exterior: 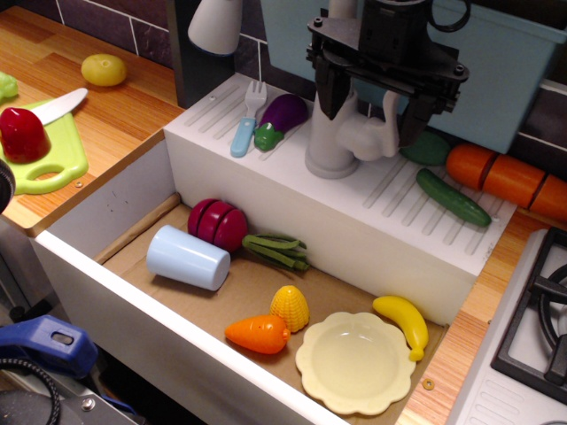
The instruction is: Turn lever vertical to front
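Observation:
The lever [388, 119] is a slim pale grey paddle with a rounded hub [363, 140]. It stands roughly upright on the right side of the thick grey faucet column [330, 142], on the white ledge behind the sink. My black gripper [374, 104] hangs over it from above. One finger is left of the faucet top and the other is just right of the paddle. The jaws are apart and straddle the lever. I cannot tell whether the right finger touches the paddle.
A blue-handled fork [245, 126], an eggplant [283, 115], a cucumber [452, 197] and a large carrot [503, 175] lie on the ledge [354, 212]. The sink [124, 199] holds a pale blue cup [188, 257], a plate [354, 363], a banana [403, 323] and toy vegetables. A stove [540, 310] is at the right.

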You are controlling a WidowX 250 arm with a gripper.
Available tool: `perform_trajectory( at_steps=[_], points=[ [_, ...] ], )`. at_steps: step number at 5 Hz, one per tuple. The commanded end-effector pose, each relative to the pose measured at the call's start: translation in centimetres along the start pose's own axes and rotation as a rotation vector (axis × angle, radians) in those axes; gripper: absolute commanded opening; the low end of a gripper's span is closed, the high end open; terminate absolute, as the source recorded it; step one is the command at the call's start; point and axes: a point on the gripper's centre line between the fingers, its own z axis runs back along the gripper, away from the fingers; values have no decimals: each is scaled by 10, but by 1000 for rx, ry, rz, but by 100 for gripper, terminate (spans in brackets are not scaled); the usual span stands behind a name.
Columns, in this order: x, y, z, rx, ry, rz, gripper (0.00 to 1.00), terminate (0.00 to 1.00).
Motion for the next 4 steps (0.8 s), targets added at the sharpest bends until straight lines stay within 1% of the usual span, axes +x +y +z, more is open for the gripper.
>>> perform_trajectory(
  at_steps=[1, 2, 3, 4],
  points=[
    [0, 0, 0, 0, 0, 0, 100, 0],
    [23, 0, -1, -18, -38, -13, 100, 0],
    [36, -5, 0, 8, -108, -23, 100, 0],
    [41, -8, 0, 4, -159, -26, 100, 0]
  ],
)
